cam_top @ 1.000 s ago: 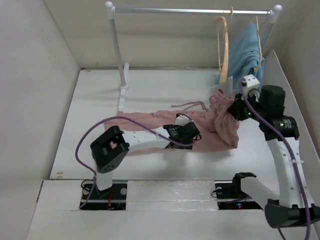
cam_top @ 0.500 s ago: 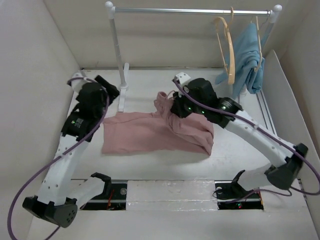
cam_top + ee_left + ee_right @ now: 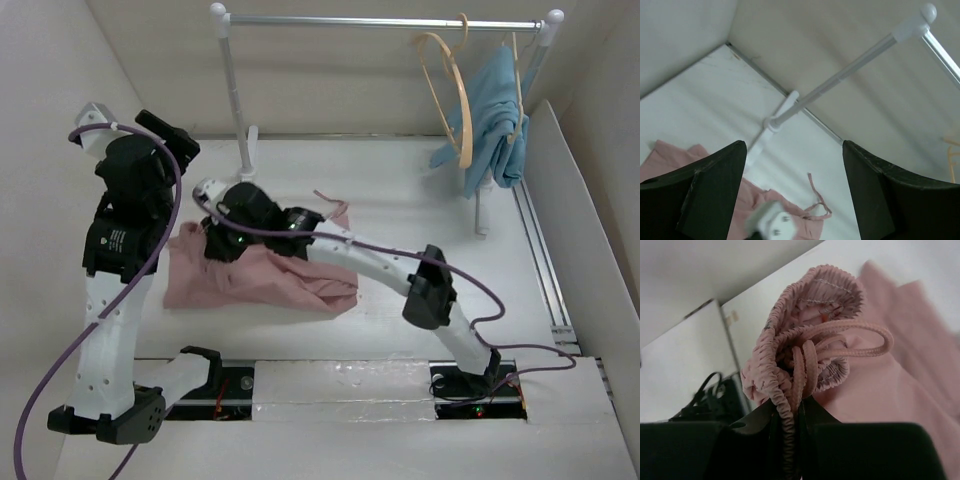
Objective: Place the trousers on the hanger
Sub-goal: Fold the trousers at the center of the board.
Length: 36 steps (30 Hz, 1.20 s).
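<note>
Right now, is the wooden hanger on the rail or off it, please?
On: the hanger hangs bare from the rail.

No readable txt, nrs, brands or signs in any view. Only a tiny pale mark on the black housing of the left arm (image 3: 117,237), top view, and it's too small to make out.
</note>
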Tool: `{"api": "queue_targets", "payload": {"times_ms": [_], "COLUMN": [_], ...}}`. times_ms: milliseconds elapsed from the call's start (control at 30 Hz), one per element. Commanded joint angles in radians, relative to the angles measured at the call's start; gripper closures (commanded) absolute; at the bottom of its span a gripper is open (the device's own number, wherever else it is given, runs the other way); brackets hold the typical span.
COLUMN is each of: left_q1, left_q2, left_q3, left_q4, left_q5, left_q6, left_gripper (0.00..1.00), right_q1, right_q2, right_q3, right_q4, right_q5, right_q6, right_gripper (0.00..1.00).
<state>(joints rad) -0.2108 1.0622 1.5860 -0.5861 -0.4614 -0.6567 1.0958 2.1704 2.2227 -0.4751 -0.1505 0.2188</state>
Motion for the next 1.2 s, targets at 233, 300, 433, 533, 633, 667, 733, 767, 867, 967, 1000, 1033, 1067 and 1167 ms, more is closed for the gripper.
{"api": "queue_targets", "payload": {"times_ms": [233, 300, 433, 533, 633, 667, 733, 767, 867, 967, 1000, 1033, 1067, 1167], "left_q1": [0.007, 0.007, 0.007, -0.071, -0.202, -0.214, -0.214, -0.214, -0.214, -0.194, -0.174, -0.155, -0.142, -0.156], "left_q2": [-0.016, -0.024, 0.020, 0.108, 0.186, 0.209, 0.319, 0.364, 0.511, 0.504, 0.468, 0.447, 0.441, 0.511], "left_q3": [0.063, -0.048, -0.282, -0.435, -0.492, -0.489, -0.433, -0.405, -0.287, -0.300, -0.349, -0.375, -0.397, -0.390], "left_q4": [-0.003, 0.020, 0.046, 0.061, 0.136, 0.159, 0.189, 0.165, 0.039, 0.032, 0.057, 0.090, 0.138, 0.140], "left_q5": [-0.197, -0.130, 0.096, 0.216, 0.231, 0.248, 0.343, 0.354, 0.310, 0.228, 0.289, 0.343, 0.383, 0.455], "left_q6": [0.169, 0.158, 0.186, 0.189, 0.204, 0.209, 0.238, 0.242, 0.259, 0.235, 0.233, 0.233, 0.232, 0.236], "left_gripper": [0.23, 0.23, 0.24, 0.25, 0.26, 0.25, 0.25, 0.25, 0.30, 0.30, 0.29, 0.25, 0.23, 0.21], "right_q1": [-0.072, -0.143, -0.247, -0.295, -0.346, -0.346, -0.346, -0.346, -0.355, -0.355, -0.355, -0.355, -0.367, -0.379], "right_q2": [-0.132, -0.275, -0.440, -0.558, -0.639, -0.658, -0.710, -0.719, -0.728, -0.701, -0.689, -0.660, -0.647, -0.607], "right_q3": [-0.292, -0.482, -0.758, -0.950, -1.078, -1.148, -1.195, -1.233, -1.281, -1.311, -1.319, -1.321, -1.321, -1.338], "right_q4": [0.303, 0.345, 0.317, 0.251, 0.231, 0.246, 0.239, 0.246, 0.302, 0.337, 0.343, 0.352, 0.363, 0.397], "right_q5": [-0.213, -0.210, -0.182, -0.146, -0.175, -0.202, -0.190, -0.193, -0.254, -0.238, -0.235, -0.232, -0.225, -0.241], "right_q6": [0.014, 0.001, -0.076, -0.146, -0.188, -0.196, -0.206, -0.238, -0.242, -0.237, -0.237, -0.236, -0.236, -0.233], "right_gripper": [0.07, 0.07, 0.14, 0.79, 1.00, 1.00, 0.86, 0.66, 0.49, 0.35, 0.34, 0.34, 0.34, 0.53]}}
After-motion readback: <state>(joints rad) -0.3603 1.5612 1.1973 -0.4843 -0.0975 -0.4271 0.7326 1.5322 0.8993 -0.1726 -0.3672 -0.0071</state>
